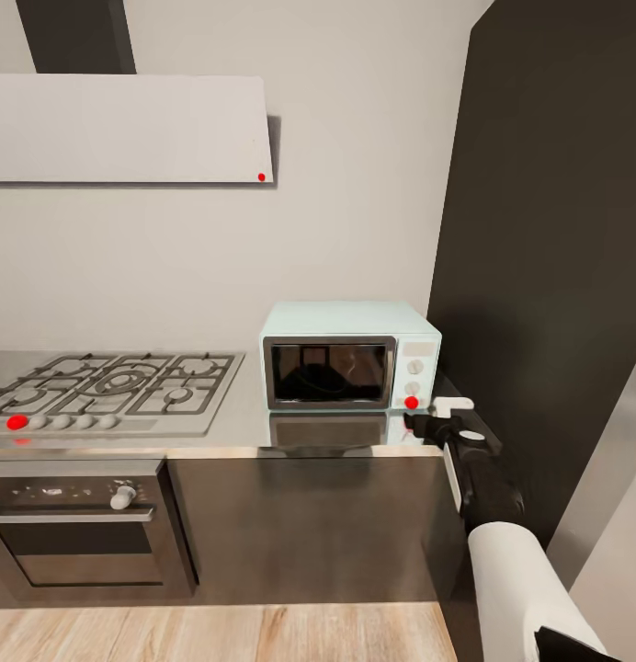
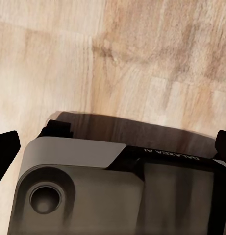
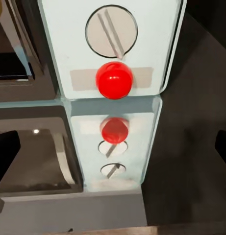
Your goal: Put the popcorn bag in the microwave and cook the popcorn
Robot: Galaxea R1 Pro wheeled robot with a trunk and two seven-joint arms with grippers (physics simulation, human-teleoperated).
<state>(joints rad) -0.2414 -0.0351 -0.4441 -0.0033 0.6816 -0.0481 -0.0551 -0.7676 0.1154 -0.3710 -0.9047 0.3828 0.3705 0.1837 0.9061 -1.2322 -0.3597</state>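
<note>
**Right gripper at the microwave's control panel, door shut**

I see the microwave (image 1: 350, 357) as a small mint-blue box with a dark glass door framed in grey, closed, and a pale side panel carrying two knobs above a round red light (image 1: 411, 402). It stands on the countertop (image 1: 217, 437) against the wall, at about 3 o'clock from the gas hob (image 1: 111, 391), with the tall dark cabinet (image 1: 548, 257) just beside it on the far side. Something dark shows through the glass, but I cannot tell what it is.

My right wrist view gives me what the head view cannot: the lower knob (image 3: 112, 32) with its slanted pointer bar, the glossy red light (image 3: 114, 80) directly under it, and both mirrored in the shiny slab below. The head view gives the whole layout instead, including the steel oven (image 1: 79, 524) under the hob and the range hood (image 1: 125, 129) above it.

The right gripper (image 1: 439, 416) sits low in front of the panel, at roughly 5 o'clock from the red light and very near it; whether it touches I cannot tell. Its dark fingertips (image 3: 5, 156) show at opposite edges of the wrist view, so the jaws stand wide apart.

The left wrist view looks down on wooden floor (image 2: 113, 58) and part of the robot's grey base (image 2: 83, 186); the left fingertips (image 2: 5, 152) likewise sit at opposite edges, jaws apart, holding nothing.
</note>
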